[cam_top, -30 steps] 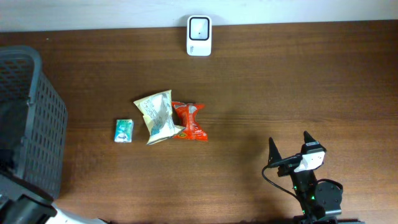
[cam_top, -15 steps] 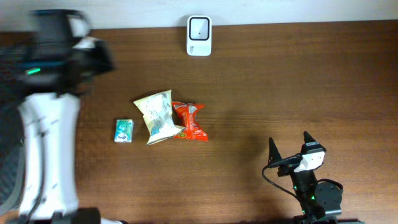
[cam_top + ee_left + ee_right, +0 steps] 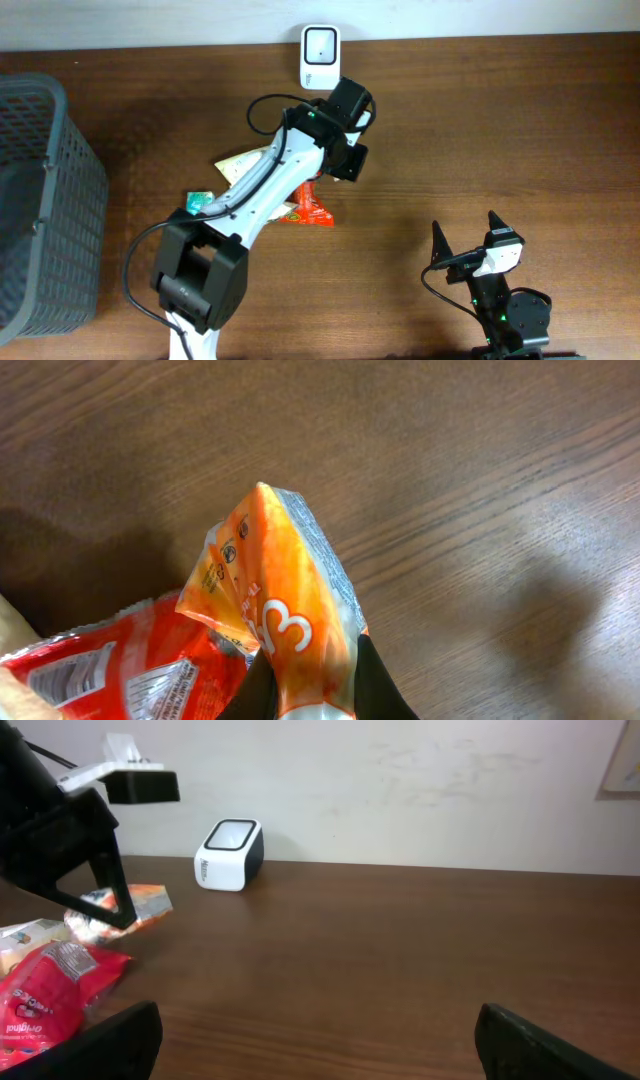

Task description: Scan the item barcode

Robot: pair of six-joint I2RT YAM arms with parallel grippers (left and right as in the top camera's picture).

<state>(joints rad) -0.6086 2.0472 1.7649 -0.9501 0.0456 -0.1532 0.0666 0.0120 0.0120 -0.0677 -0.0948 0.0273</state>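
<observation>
In the left wrist view my left gripper (image 3: pixel 310 682) is shut on the lower end of an orange snack packet (image 3: pixel 285 590), held just above the wood. The right wrist view shows the same orange packet (image 3: pixel 143 903) hanging from the dark left gripper (image 3: pixel 108 910), in front of the white barcode scanner (image 3: pixel 229 854). From overhead the left gripper (image 3: pixel 333 168) sits a little below the scanner (image 3: pixel 320 57) and hides the packet. My right gripper (image 3: pixel 465 236) stands open and empty at the front right; its black fingertips (image 3: pixel 110 1040) frame bare table.
A red packet (image 3: pixel 312 211) lies under the left arm; a cream packet (image 3: pixel 236 168) and a teal packet (image 3: pixel 198 203) are partly covered by it. The red packet (image 3: pixel 100 670) is beside the held one. A grey mesh basket (image 3: pixel 50 180) fills the left edge.
The left arm has swept from over the basket at the left to the middle of the table near the scanner. The right arm and the packets on the table have not moved.
</observation>
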